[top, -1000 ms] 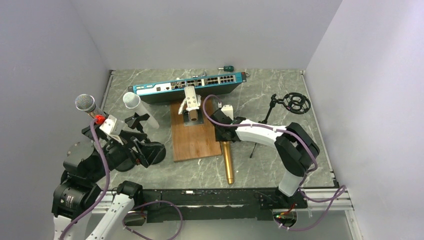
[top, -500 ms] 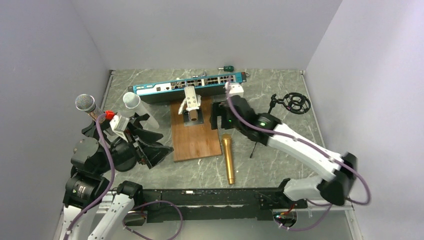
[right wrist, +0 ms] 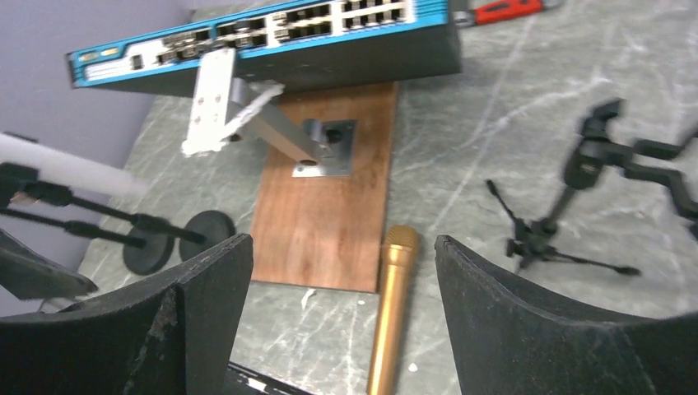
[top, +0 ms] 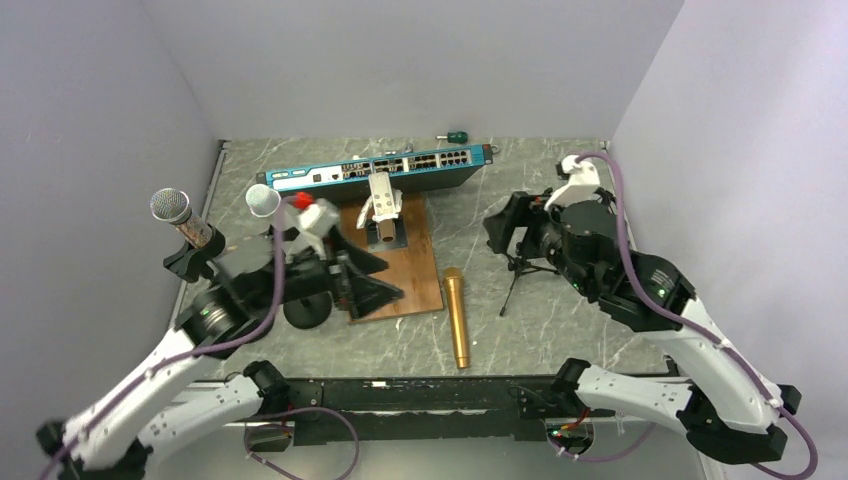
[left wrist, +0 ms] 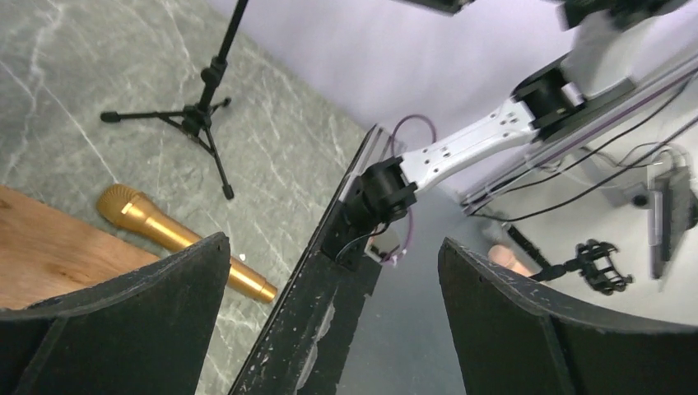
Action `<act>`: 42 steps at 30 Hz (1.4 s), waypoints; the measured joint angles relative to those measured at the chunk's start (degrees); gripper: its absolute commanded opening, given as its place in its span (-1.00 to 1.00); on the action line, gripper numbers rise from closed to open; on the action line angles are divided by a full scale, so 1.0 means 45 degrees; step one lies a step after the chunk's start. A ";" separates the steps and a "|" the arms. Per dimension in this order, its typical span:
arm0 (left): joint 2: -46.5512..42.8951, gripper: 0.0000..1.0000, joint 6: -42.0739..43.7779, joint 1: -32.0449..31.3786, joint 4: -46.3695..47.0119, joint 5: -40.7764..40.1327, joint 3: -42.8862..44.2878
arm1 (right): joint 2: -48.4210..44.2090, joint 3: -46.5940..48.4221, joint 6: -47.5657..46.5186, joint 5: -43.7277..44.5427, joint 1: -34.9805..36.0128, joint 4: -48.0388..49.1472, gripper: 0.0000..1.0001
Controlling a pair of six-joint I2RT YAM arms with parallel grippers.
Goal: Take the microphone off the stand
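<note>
A gold microphone (top: 456,318) lies flat on the marble table, right of the wooden board (top: 400,285); it also shows in the left wrist view (left wrist: 165,234) and the right wrist view (right wrist: 391,304). A grey-headed microphone (top: 172,208) and a white one (top: 266,203) sit on black stands at the left. A small black tripod stand (top: 520,272) stands at the right, its top hidden behind my right arm. My left gripper (top: 372,280) hangs open and empty over the board. My right gripper (top: 507,230) is open and empty, raised above the tripod.
A blue network switch (top: 380,172) lies along the back. A metal bracket (top: 383,212) is fixed to the board. A small screwdriver (top: 457,136) lies behind the switch. The round stand base (right wrist: 152,247) sits left of the board.
My right gripper has lifted from beside the gold microphone's head and pulled back to the right. My left arm has swung right, over the board. The gold microphone has stayed on the table.
</note>
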 measured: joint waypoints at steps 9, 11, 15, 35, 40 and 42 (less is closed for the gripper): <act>0.5207 0.98 0.1851 -0.5678 0.0044 -0.6989 0.1923 | -0.0772 -0.0350 0.1486 0.2783 -0.0019 -0.2735 0.51; 0.5736 0.98 0.2322 -0.6110 0.0058 -0.8106 0.1923 | -0.0996 -0.1258 0.1515 0.3337 -0.0029 -0.2705 0.46; 0.6217 0.98 0.2909 -0.6421 0.0301 -0.9408 0.1923 | -0.0957 -0.2846 0.1277 0.4493 -0.0039 -0.2181 0.37; 0.6232 0.98 0.1953 -0.6455 0.0418 -1.0375 0.1481 | -0.0850 -0.7601 -0.2871 0.3337 -0.3730 0.6567 0.01; 0.5697 0.98 0.1962 -0.6397 0.0282 -0.9539 0.1481 | -0.0816 -0.7995 -0.3546 0.2856 -0.3735 0.7718 -0.16; 0.5858 0.98 0.1948 -0.6188 0.0413 -0.8641 0.1486 | -0.0816 -0.8131 -0.3735 0.2778 -0.3764 0.7912 -0.23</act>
